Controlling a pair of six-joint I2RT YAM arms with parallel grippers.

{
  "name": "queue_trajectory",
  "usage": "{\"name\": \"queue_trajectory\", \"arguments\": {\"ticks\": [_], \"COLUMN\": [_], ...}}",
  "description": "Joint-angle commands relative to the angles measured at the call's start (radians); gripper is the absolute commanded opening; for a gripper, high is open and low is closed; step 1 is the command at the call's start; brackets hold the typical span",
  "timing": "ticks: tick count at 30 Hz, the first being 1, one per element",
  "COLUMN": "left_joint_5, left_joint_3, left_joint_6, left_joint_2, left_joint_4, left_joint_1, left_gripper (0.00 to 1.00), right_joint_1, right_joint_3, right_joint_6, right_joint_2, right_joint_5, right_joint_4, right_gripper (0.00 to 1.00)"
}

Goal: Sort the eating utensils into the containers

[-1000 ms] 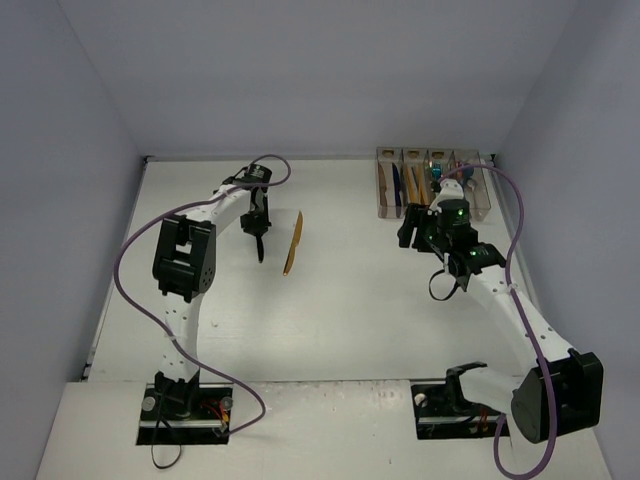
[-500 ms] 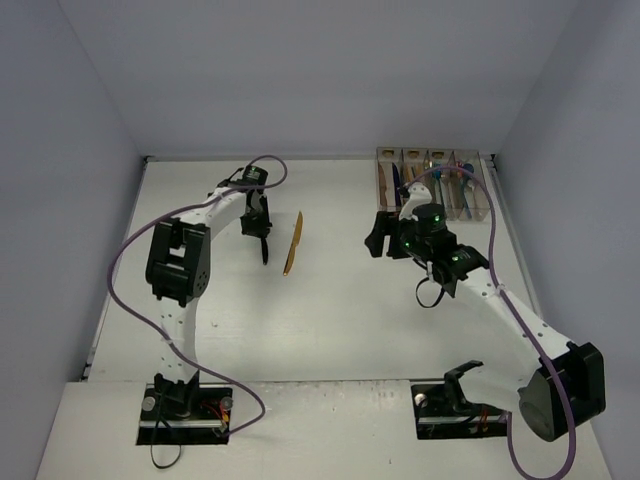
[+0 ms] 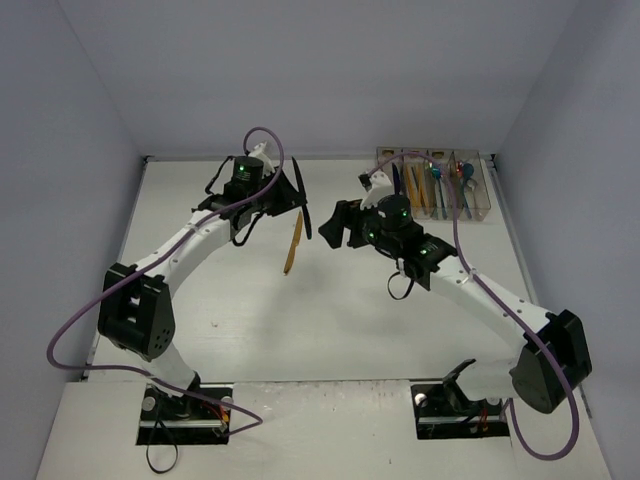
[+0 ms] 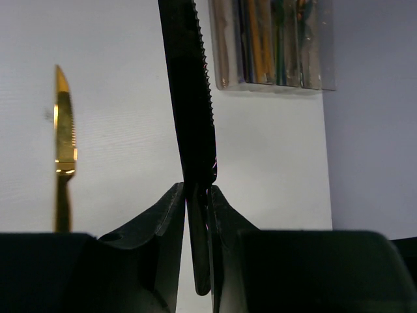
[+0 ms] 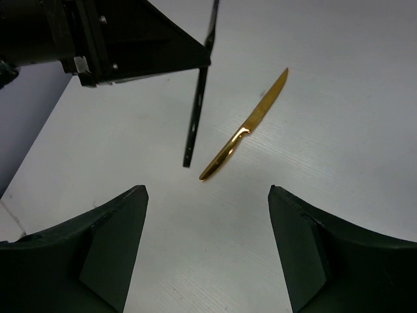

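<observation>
My left gripper is shut on a black serrated knife and holds it above the table; the left wrist view shows the blade rising from between my shut jaws. A gold knife lies flat on the table just below it, also seen in the left wrist view and the right wrist view. My right gripper is open and empty, hovering right of both knives; the black knife hangs ahead of it. The clear containers at the back right hold several utensils.
The bins also show at the top of the left wrist view, against the right wall. The two grippers are close together near the table's middle back. Purple cables loop from both arms.
My left arm has swung up and to the right with the black knife, turning it. My right gripper has moved left, away from the bins, toward the knives.
</observation>
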Motion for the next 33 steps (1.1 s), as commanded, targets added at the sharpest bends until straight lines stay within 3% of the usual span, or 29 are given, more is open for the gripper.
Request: {"name": "queue_trajectory", "arguments": {"ticks": [1,11,17,24,28,33], "left_joint_5": [0.038,0.048,0.038,0.047,0.039,0.003], "left_joint_3": [0.009,0.016,0.003,-0.006,-0.006,-0.004], "left_joint_6": [-0.092,-0.102,-0.090,-0.087,-0.070,-0.001], "left_joint_2": [-0.049,-0.070,-0.076,-0.067,-0.064,-0.058], "left_joint_4": [0.166,0.184,0.182,0.190,0.181,0.122], "left_joint_1": [-0.035,-0.076,-0.090,-0.100,-0.100,-0.100], "left_gripper": [0.00,0.00,0.00,0.00,0.00,0.01], "right_joint_1": [0.039,0.054,0.055,0.055,0.055,0.053], "right_joint_3": [0.068,0.103,0.117,0.133,0.125,0.109], "right_joint_6": [0.002,-0.008,-0.021,-0.029,-0.035,-0.058], "right_joint_2": [0.041,0.127,0.158,0.206,0.204,0.190], "right_joint_5": [0.047,0.113,0.142,0.139,0.148,0.190], "right_joint_4": [0.118,0.136,0.146,0.155,0.158,0.156], "right_gripper": [0.71,0.66,0.53,0.29,0.03,0.00]}}
